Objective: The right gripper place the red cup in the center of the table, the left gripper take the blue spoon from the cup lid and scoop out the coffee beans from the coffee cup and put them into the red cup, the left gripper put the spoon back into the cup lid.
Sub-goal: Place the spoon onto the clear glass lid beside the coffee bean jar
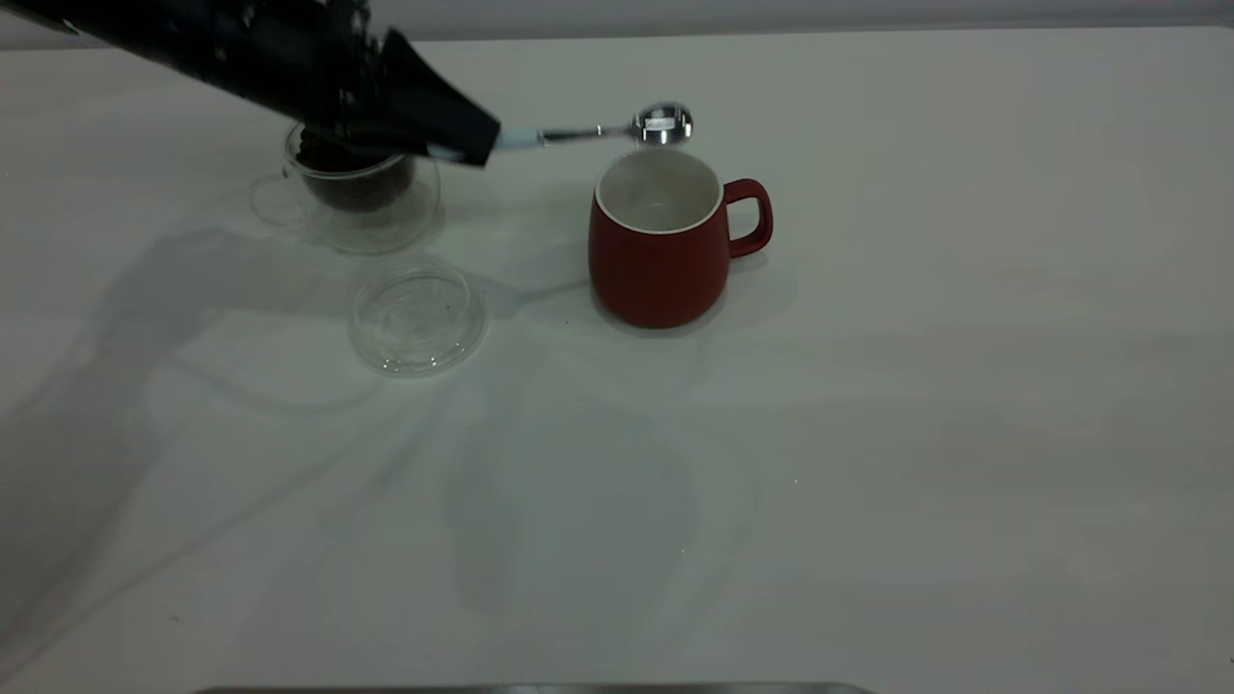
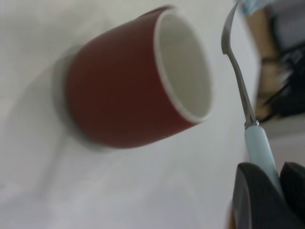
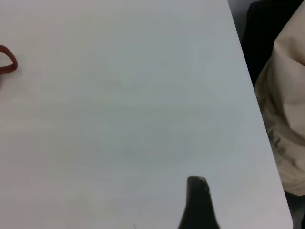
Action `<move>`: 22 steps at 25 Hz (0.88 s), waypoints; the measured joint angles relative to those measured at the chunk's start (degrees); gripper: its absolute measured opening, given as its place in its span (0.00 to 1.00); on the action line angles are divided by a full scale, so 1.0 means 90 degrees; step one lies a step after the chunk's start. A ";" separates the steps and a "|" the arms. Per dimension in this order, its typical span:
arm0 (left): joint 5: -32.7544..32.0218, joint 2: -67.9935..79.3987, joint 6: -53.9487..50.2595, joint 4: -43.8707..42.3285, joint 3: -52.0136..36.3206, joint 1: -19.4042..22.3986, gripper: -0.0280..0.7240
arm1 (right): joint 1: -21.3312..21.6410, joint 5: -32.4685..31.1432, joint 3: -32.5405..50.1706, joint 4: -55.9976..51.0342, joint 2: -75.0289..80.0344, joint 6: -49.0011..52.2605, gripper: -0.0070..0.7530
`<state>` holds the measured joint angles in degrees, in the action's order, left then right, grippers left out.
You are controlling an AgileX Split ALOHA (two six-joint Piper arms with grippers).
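I have the left gripper (image 1: 472,145) up over the far left of the table (image 1: 868,434), its fingers (image 2: 259,200) pinching the pale handle of the blue spoon (image 1: 617,129). The spoon sticks out to the right, roughly level, and its metal bowl hangs just past the far rim of the red cup (image 1: 660,249), above the table and not inside the cup. From the left wrist view I see the spoon's neck running alongside the cup's white mouth, apart from it. I cannot tell whether the spoon carries any beans.

The red cup stands upright near the middle of the table, handle pointing right; what I can see of its white inside looks bare.

The coffee cup (image 1: 362,198) sits at far left, partly under my arm, with the coffee beans (image 1: 359,188) dark inside it. The cup lid (image 1: 416,320) lies flat just near of it, close beside but not clearly touching.

Of the right gripper (image 3: 198,205) I see only one dark fingertip over bare table at the right, well apart from the cup; its fingers stand open.
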<state>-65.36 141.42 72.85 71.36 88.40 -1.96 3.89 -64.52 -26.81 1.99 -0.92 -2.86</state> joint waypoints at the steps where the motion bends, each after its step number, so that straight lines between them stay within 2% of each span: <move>1: -0.0028 -0.0083 -0.0260 0.0109 0.0000 0.0077 0.20 | 0.0000 0.0000 0.0000 0.0000 0.0000 0.0000 0.79; 6: -0.0061 -0.0692 -0.1873 0.0046 0.0000 0.0654 0.20 | 0.0000 0.0000 0.0000 0.0000 0.0000 0.0000 0.79; 12: -0.0128 -0.1876 -0.3562 -0.0673 0.0000 0.1303 0.20 | 0.0000 0.0000 0.0000 0.0000 0.0000 0.0000 0.79; 18: -0.0149 -0.3228 -0.3784 -0.1212 -0.0063 0.1399 0.20 | 0.0000 0.0000 0.0000 0.0000 0.0000 0.0000 0.79; 22: -0.0149 -0.3940 -0.3700 -0.1353 -0.0754 0.1399 0.20 | 0.0000 0.0000 0.0000 0.0000 0.0000 0.0000 0.79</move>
<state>-66.70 105.96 39.55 59.18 81.62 10.63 3.89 -64.52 -26.81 1.99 -0.92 -2.86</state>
